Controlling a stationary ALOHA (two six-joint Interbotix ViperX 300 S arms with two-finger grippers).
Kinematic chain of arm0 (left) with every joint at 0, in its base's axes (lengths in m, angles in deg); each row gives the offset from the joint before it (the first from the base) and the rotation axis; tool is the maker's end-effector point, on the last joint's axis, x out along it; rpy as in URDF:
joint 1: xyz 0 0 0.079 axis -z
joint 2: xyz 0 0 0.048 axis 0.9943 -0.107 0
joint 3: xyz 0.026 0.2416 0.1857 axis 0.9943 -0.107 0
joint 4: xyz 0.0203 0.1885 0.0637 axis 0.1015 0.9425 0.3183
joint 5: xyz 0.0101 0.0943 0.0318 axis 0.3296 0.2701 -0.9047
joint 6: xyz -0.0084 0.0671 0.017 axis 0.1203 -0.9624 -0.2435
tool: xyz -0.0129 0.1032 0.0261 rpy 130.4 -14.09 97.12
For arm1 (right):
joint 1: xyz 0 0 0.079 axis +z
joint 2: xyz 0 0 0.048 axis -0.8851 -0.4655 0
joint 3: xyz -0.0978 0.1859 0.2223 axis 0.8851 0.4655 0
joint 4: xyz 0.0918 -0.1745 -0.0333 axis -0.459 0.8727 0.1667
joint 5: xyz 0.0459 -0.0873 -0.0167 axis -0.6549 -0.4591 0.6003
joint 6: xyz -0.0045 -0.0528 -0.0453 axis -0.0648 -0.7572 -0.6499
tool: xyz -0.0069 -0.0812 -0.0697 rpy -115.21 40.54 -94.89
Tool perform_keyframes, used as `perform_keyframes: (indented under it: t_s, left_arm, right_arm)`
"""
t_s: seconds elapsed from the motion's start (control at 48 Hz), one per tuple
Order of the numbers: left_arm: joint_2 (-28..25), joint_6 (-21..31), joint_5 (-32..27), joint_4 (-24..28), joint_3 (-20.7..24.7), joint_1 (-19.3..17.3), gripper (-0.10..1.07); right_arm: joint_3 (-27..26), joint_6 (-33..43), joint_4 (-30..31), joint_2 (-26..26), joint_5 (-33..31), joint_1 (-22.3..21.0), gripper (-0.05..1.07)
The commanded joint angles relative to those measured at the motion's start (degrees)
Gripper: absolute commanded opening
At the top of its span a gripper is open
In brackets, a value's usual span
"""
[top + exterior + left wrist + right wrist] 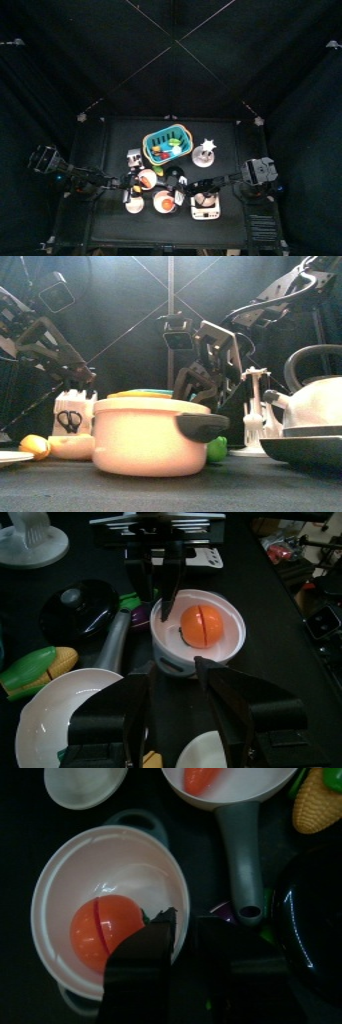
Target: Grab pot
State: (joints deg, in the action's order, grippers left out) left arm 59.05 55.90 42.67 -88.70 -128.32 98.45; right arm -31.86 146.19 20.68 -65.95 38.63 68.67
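The pot [201,632] is cream-white with small side handles and holds an orange ball [201,624]. It stands near the table's front [164,203] and looms large in the front view [147,436]. My right gripper [187,930] comes down on the pot's [94,888] near rim with its jaws close together, one inside the wall and one outside. It also shows in the left wrist view [160,587]. My left gripper [183,682] is open and empty, a short way from the pot's other side.
A black lid lies beside the pot. Nearby are toy corn [34,672], a white plate [60,722] and a pan with a grey handle holding a carrot [221,783]. A green basket [167,147] stands behind. A kettle [314,396] is at the front right.
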Motion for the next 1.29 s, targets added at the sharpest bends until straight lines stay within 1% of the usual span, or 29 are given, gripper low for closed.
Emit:
perform_keyframes:
  t_s: [0.0,0.125,0.208,0.271,0.458,0.604,0.917,1.271]
  left_arm:
    - [0.3,-0.1,0.1,0.0,0.5,0.1,0.78]
    - [0.3,-0.1,-0.2,-0.1,0.5,0.1,0.78]
    - [0.4,-0.1,-0.2,-0.1,0.5,0.1,0.78]
    - [0.4,-0.1,-0.3,-0.1,0.5,0.0,0.78]
    - [0.4,-0.1,-0.3,-0.1,0.5,0.1,0.78]
    - [1.0,-0.2,-0.9,-0.1,0.2,0.1,0.78]
    - [4.3,0.0,-1.1,-0.1,-1.1,0.0,0.78]
    - [4.7,-0.1,-1.1,-2.2,-1.3,0.0,0.78]
  right_arm:
    - [-1.2,-0.1,-0.1,1.1,-0.2,-0.3,0.38]
    - [-1.2,0.0,0.0,1.6,-1.1,-0.2,0.28]
    - [-1.2,-0.1,0.2,2.6,-1.9,-0.3,0.23]
    - [-1.2,-0.1,0.3,3.5,-2.7,-0.4,0.22]
    - [-1.1,-0.1,1.8,6.6,-6.4,-1.2,0.22]
    - [-1.1,-0.1,3.0,7.7,-8.7,-1.7,0.22]
    - [-1.1,-0.1,3.7,8.0,-9.3,-3.4,0.21]
    - [-1.1,-0.1,3.6,8.4,-9.3,-3.3,0.21]
